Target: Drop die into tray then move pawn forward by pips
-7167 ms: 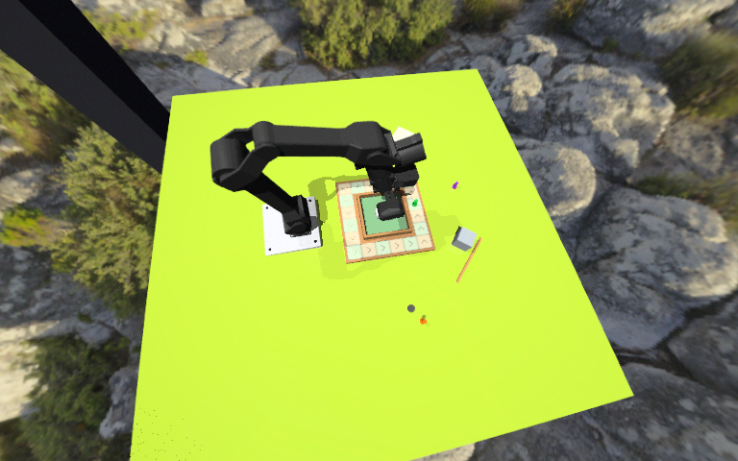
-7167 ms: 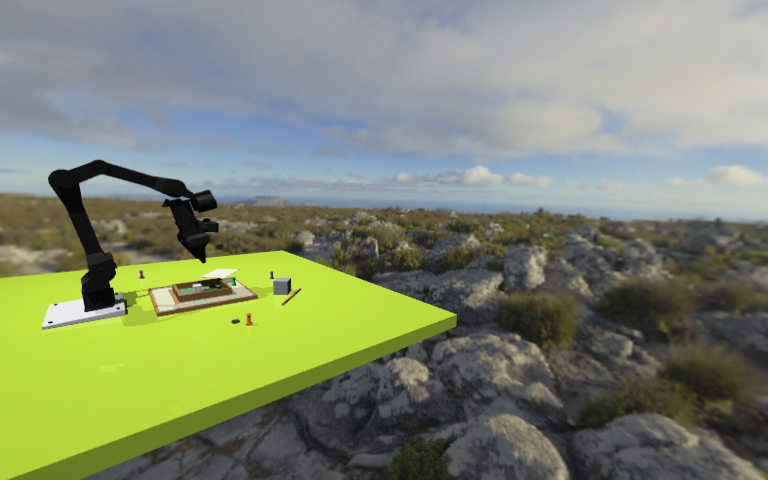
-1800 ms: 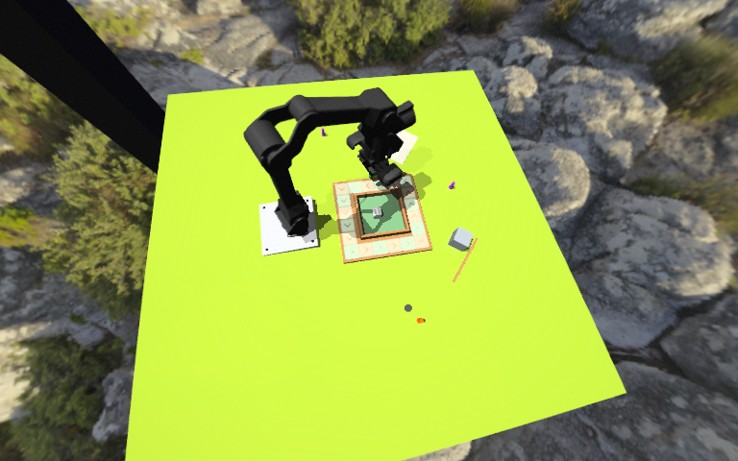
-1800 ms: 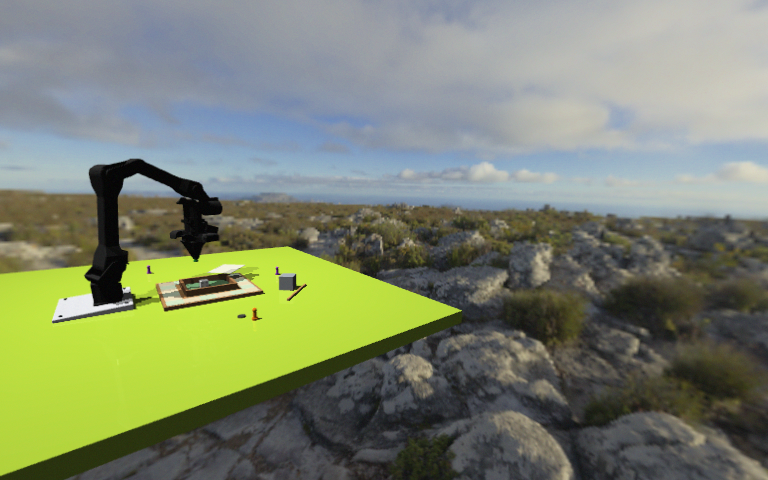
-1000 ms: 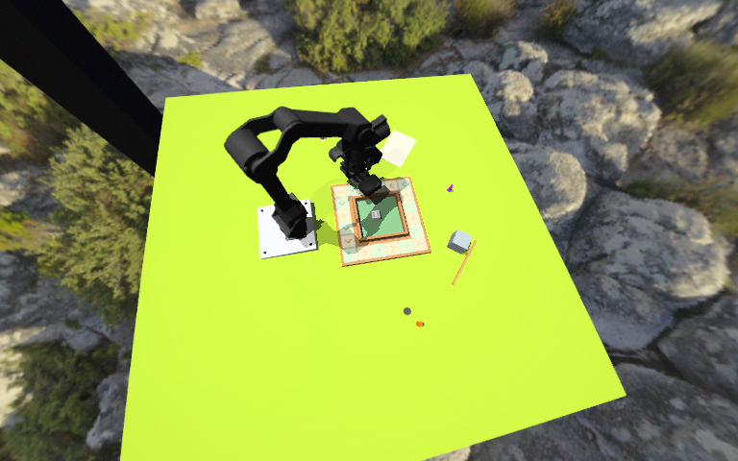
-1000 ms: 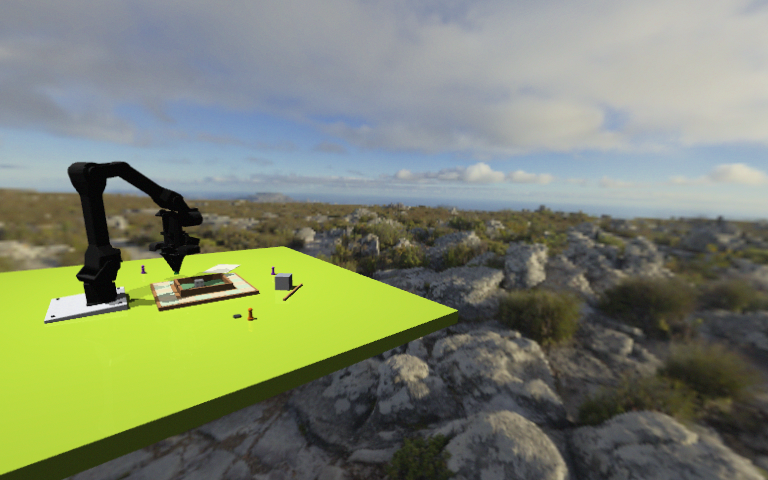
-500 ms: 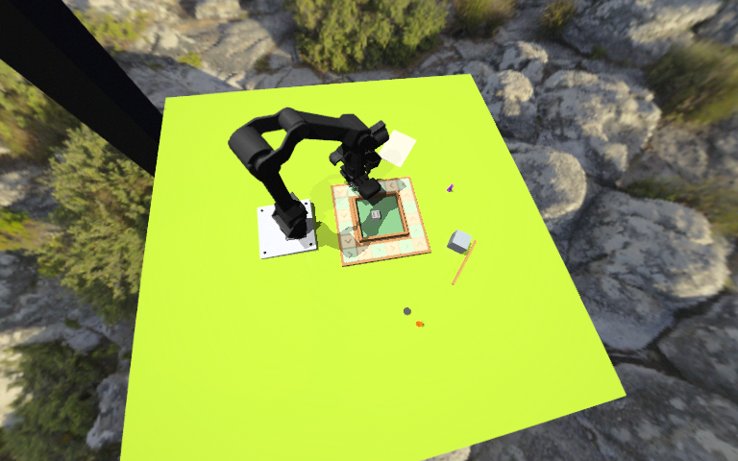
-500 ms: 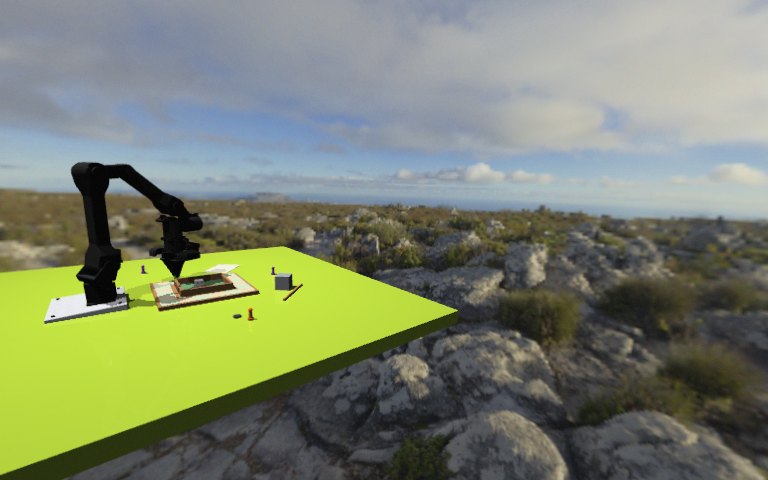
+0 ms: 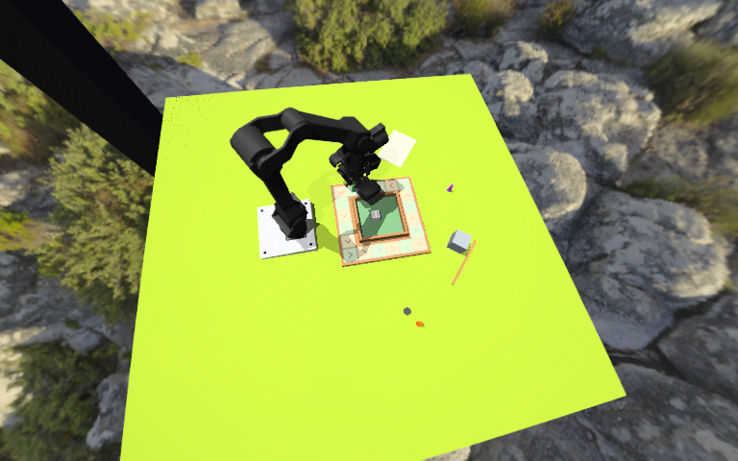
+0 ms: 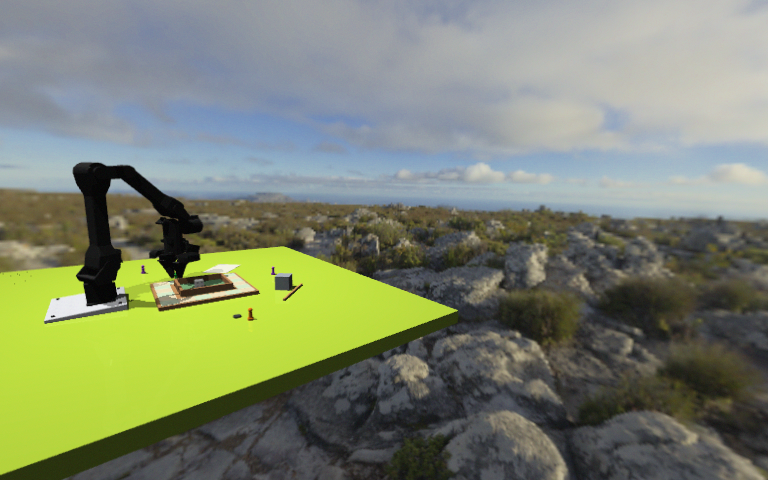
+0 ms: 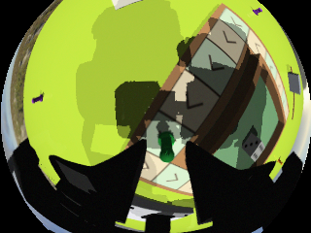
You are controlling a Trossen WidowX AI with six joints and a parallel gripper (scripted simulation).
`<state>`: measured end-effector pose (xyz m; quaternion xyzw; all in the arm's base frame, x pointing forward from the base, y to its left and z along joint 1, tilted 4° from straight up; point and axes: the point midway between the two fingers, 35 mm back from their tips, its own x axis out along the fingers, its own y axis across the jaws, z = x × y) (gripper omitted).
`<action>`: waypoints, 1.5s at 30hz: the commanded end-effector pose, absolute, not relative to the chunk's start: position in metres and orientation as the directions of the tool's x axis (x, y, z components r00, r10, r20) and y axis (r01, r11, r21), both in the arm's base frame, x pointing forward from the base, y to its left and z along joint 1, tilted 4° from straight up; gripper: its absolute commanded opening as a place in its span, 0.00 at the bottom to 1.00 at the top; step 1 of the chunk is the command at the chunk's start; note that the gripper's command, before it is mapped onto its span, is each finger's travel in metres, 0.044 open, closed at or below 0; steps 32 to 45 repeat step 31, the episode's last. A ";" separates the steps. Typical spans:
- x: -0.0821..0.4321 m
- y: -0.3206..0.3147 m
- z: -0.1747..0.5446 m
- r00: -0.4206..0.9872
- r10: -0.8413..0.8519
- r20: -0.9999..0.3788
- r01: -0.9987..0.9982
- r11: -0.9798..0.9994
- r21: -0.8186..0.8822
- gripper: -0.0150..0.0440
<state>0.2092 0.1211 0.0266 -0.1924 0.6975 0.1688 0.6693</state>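
The green pawn (image 9: 354, 187) (image 10: 175, 274) (image 11: 166, 151) stands on a pale green square beside the back-left corner square of the board (image 9: 386, 259). My gripper (image 11: 166, 145) is open, its fingertips apart on either side of the pawn, with gaps showing in the wrist view. Whether the pawn's base sits fully inside its square is hard to tell. The grey die (image 9: 375, 214) (image 11: 253, 145) lies inside the dice tray (image 9: 384, 236) (image 10: 209, 287), on its green floor. The die's top pips are too small to read surely. The arm partly hides the board's back edge in the top view.
Purple pawns (image 10: 142, 269) (image 10: 272, 270) stand left and right behind the board. A grey box (image 9: 459, 240) (image 10: 283, 281) and thin stick (image 9: 464, 262) lie right. An orange pawn (image 9: 419, 324) (image 10: 250, 314) and dark disc (image 9: 406, 310) are in front. A white sheet (image 9: 398, 147) lies behind.
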 end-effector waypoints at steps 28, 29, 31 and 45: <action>0.187 0.026 0.154 -0.037 -0.044 -0.998 -0.084 0.996 -0.041 1.00; 0.187 0.026 0.154 -0.037 -0.044 -0.998 -0.084 0.996 -0.041 1.00; 0.187 0.026 0.154 -0.037 -0.044 -0.998 -0.084 0.996 -0.041 1.00; 0.187 0.026 0.154 -0.037 -0.044 -0.998 -0.084 0.996 -0.041 1.00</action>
